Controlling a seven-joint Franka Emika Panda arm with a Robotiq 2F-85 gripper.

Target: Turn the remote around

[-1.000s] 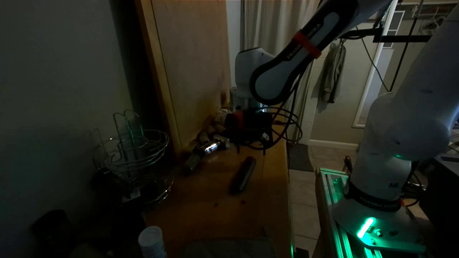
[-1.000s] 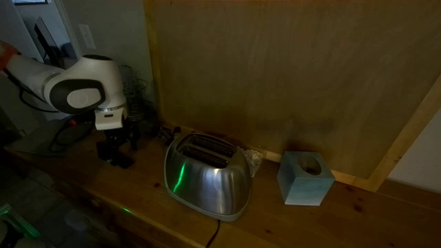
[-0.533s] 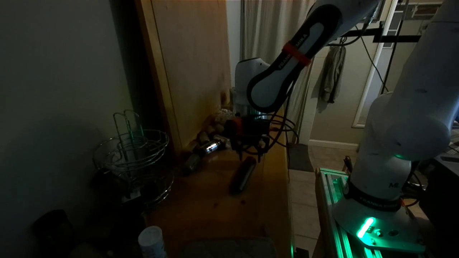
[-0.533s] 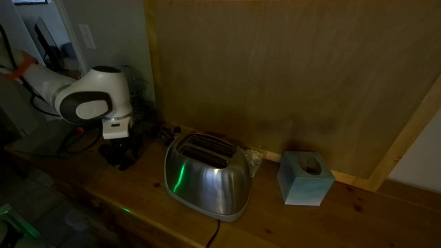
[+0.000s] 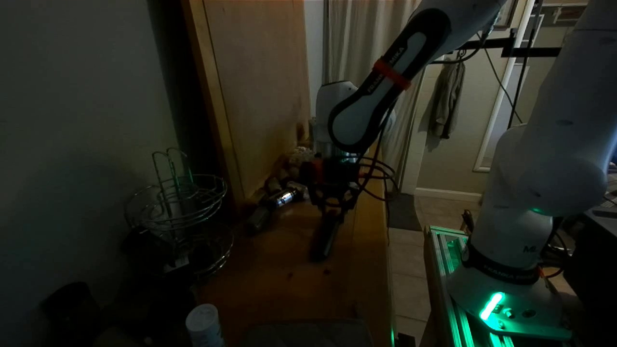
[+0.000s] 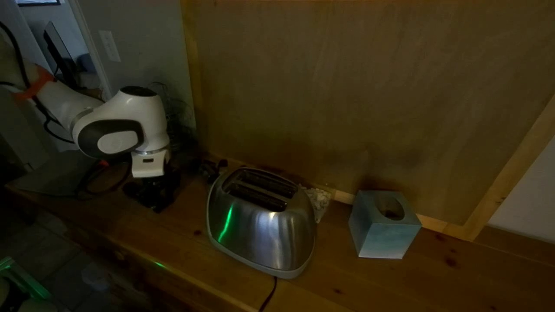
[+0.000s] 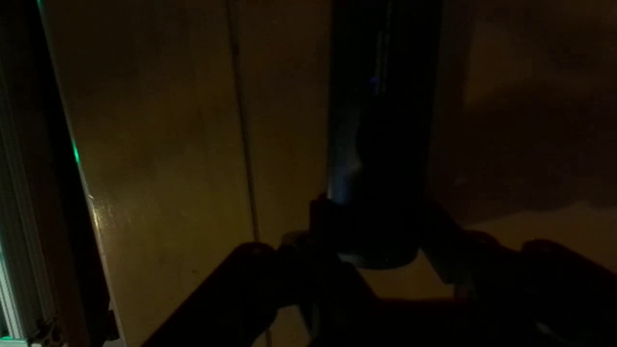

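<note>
1. The remote (image 5: 325, 242), a slim dark bar, lies on the wooden bench (image 5: 367, 289), slightly askew to the open edge that drops to the tiled floor (image 5: 410, 289); it sits between that edge and the upright wooden panel (image 6: 368, 86).
2. My pincer (image 7: 376, 214) stands narrow around one end of the remote, a finger (image 7: 322, 220) at each long side. It is too dark for me to tell whether both press on it.
3. I judge the remote light, stiff and fairly sturdy, with smooth plastic that could slip. Taken by its end it may swivel; its middle should give a steadier turn.
4. Farther along the bench stand a steel toaster (image 6: 264, 234) and, near the panel, a pale blue tissue box (image 6: 383, 238).
5. The room is dim: a wire rack (image 5: 212, 217) stands near the wall (image 5: 91, 120), and a curtain (image 5: 361, 38) hangs beyond the bench's far end.
</note>
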